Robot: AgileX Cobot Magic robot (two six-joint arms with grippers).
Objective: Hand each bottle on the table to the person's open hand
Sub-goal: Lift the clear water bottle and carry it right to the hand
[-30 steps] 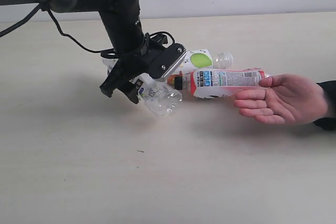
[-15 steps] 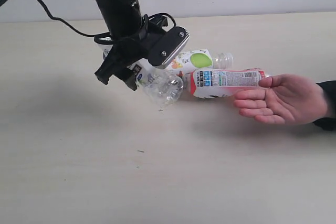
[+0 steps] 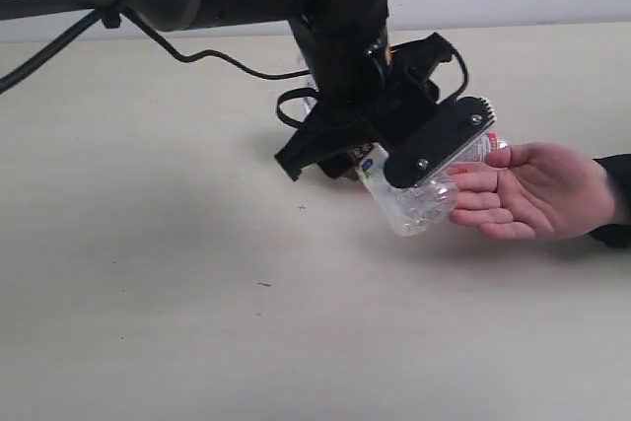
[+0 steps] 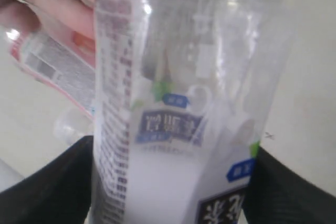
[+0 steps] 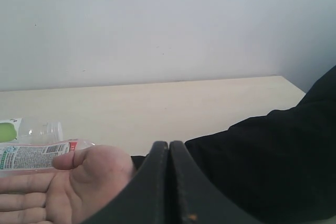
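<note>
Clear plastic is slippery, so in my judgement the bottle [image 3: 414, 206] should travel a little more to the right, settle flat on the palm, and be released only once the hand [image 3: 537, 194] bears it.

Table [image 3: 148, 342]: pale cream.

Left gripper [image 4: 170, 169]: clamped on the bottle, which is held above the table with its base at the fingertips [image 3: 471, 202].

Hand: at right, palm up, fingers fully extended, holding nothing. A pink-red bottle [image 3: 485, 148] lies just beyond the thumb.

Right gripper [image 5: 169, 182]: closed, empty.

Bottle: transparent, with a white label and blue print.

Plain pale wall [image 5: 157, 24] behind
</note>
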